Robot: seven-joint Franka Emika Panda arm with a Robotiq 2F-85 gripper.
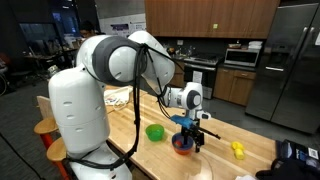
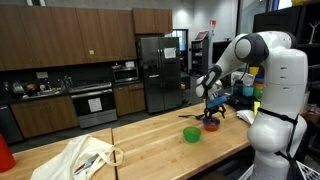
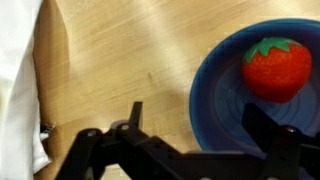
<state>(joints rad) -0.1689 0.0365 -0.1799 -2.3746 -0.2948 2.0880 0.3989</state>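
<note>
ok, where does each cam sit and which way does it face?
Exterior view: beside the robot's base, facing across the table toward the fridge; base, arm and gripper show.
Exterior view: beyond the white cloth at the table's far end, facing the robot; arm and body show.
Wrist view: looks down on the strawberry in the blue bowl; open fingers show.
Shared: both exterior views show the green bowl.

Above a wooden table (image 3: 120, 50), the gripper (image 3: 197, 118) hangs with jaws wide apart beside a blue bowl (image 3: 215, 100) holding a red strawberry (image 3: 276, 68), with white cloth (image 3: 15, 90) along the wrist view's left edge.
</note>
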